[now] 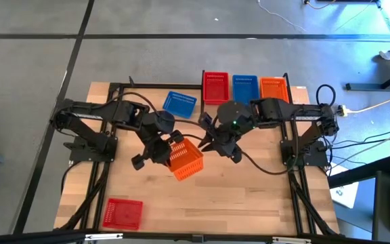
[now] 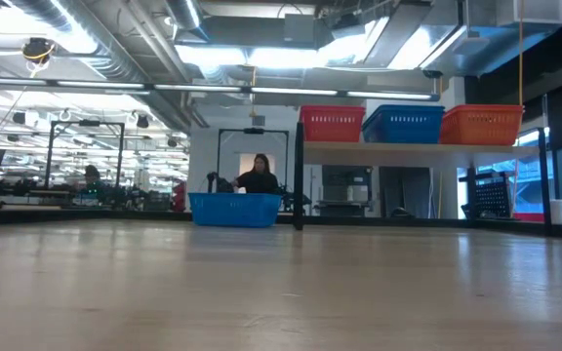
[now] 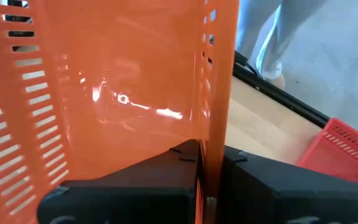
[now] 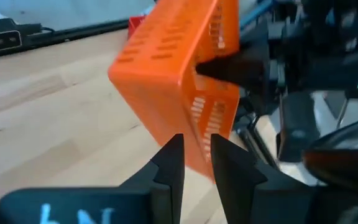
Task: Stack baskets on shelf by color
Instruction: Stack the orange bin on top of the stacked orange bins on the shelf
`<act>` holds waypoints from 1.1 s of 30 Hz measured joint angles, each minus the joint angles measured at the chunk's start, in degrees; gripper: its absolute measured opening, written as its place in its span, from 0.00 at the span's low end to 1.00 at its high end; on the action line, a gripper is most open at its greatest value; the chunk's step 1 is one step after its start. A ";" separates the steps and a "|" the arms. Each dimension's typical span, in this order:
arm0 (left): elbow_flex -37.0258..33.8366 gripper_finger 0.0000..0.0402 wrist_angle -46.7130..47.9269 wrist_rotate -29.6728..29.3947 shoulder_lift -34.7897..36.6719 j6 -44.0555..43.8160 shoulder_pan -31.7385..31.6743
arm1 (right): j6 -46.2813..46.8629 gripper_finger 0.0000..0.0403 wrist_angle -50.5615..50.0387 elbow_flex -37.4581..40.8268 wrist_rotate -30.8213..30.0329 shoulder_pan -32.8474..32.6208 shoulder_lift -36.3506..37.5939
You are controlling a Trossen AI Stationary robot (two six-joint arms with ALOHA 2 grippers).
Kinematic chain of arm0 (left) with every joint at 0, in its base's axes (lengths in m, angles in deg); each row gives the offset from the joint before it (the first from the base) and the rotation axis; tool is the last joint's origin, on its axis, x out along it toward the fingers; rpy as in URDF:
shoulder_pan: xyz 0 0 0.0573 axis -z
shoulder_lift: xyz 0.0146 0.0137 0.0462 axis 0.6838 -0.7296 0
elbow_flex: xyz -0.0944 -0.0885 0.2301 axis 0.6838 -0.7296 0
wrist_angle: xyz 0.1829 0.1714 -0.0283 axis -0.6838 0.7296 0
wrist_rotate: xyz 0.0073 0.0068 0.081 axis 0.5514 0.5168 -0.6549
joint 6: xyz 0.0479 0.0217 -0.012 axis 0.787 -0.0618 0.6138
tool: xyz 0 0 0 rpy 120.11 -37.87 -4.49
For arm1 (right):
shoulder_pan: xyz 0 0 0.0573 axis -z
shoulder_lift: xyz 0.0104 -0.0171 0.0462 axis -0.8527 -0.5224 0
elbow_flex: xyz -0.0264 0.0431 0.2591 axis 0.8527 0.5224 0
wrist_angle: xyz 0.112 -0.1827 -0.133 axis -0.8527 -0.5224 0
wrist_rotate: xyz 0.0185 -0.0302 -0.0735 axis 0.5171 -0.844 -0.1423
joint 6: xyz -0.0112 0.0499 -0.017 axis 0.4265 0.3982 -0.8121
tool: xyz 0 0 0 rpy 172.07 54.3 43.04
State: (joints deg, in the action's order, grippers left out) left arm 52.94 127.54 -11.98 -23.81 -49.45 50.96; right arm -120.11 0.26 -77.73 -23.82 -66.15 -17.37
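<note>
My left gripper (image 1: 168,152) is shut on an orange basket (image 1: 186,160), held tilted above the middle of the table. My right gripper (image 1: 208,144) is at the basket's right side. Its fingers are narrowly apart, and the basket's lower corner (image 4: 197,158) shows between them. On the shelf (image 2: 408,148) at the far edge, a red basket (image 1: 215,88), a blue one (image 1: 244,88) and an orange one (image 1: 273,88) stand side by side. A second blue basket (image 1: 179,103) rests on its base left of the shelf. A second red basket (image 1: 124,213) lies near the table's near left corner. My left gripper (image 3: 211,180) pinches one side wall of the orange basket near its rim (image 3: 215,143), with one finger inside the basket and one outside. It comes from the table's left. The basket is lifted clear and tilted. My right gripper (image 4: 197,155): whether its fingers touch the basket's corner I cannot tell.
Black metal frame posts (image 1: 293,169) run along the table's left and right sides, with cables (image 1: 263,166) trailing from the right arm. Bare wood lies across the near half of the table. In the low view a person (image 2: 259,175) is far off in the room beyond the table.
</note>
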 joint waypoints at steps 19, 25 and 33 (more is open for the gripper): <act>0.00 0.00 -0.72 3.26 0.00 1.81 -3.06 | -1.08 0.20 2.11 0.00 20.43 3.69 -2.15; 0.00 0.00 -0.83 4.50 0.00 3.01 -3.58 | -1.44 0.20 2.11 0.00 20.92 3.72 -2.69; 0.00 0.00 -1.54 5.65 0.00 5.00 -4.95 | -3.92 0.15 2.03 0.00 22.73 3.74 -2.69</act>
State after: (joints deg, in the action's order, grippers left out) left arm 52.94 126.01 -6.32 -23.81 -44.45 46.01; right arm -124.03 2.29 -77.73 -1.09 -62.41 -20.06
